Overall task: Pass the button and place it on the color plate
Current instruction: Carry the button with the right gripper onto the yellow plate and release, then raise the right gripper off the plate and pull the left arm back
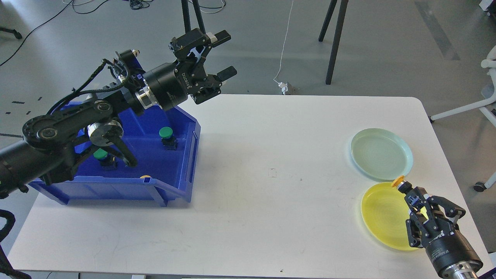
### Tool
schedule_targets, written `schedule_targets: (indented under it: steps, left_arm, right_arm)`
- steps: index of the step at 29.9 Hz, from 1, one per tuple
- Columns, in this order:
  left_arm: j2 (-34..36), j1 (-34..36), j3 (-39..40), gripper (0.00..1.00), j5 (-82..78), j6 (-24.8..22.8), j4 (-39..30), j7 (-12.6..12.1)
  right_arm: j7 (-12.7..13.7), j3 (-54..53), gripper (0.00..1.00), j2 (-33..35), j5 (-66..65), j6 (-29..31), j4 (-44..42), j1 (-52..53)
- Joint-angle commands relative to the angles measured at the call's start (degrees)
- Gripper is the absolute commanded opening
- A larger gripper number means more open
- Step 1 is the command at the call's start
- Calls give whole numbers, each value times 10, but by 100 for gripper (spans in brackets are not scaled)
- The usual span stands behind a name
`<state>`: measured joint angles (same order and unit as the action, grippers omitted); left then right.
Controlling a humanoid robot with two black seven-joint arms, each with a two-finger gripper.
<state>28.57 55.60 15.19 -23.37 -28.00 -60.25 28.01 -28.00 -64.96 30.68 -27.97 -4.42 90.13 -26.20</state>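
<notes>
Right gripper (407, 190): jaws clenched on the yellow button (398, 181), held over the far rim of the yellow plate (381, 217).
Yellow plate: near right corner of the white tabletop (271, 174).
Green plate (381, 153): just beyond the yellow plate, rims nearly touching.
Blue bin (170, 170): left side of tabletop; holds two green buttons (165, 133) and a yellow item at its near wall.
Left gripper (224, 54): raised above the bin's far corner, jaws released and holding nothing.
</notes>
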Motion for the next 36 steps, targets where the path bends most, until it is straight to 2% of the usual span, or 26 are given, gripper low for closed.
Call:
schedule_targets:
  steps: [1,3,10,12,14,15,17,23,30,36]
  left_arm:
    - [0,-1,1,94,1,0,0,0]
    - [0,-1,2,94,1,0,0,0]
    - [0,-2,2,94,1,0,0,0]
    - [0,-2,2,94,1,0,0,0]
    - [-1,-2,2,94,-2,0,-3,0]
    - [-4,-1,3,94,-3,0,-4,0]
    - [4,-2,24,94,1,0,-14,0]
    - [64,-42,160,94,4,0,-22,0]
    - [198,-42,169,98,-69,0,-1,0]
    - [303,-43,167,99,-293,0,18,0]
  right_arm:
    - [0,-2,1,-43,0,-30,-22,-13]
    - [0,-2,3,-59,3,-43,-39,-9]
    - [0,6,48,-80,66,-52,-80,13]
    - [0,9,67,-84,72,-51,-81,14]
    - [0,9,93,-87,74,-49,-79,15]
    - [0,10,96,-88,74,-46,-78,16]
    - [0,10,96,-88,74,-45,-76,17]
    - [0,9,97,-88,74,-38,-52,27]
    - [0,5,97,-81,74,-38,-12,98]
    - [0,-24,97,-80,74,-38,-10,212]
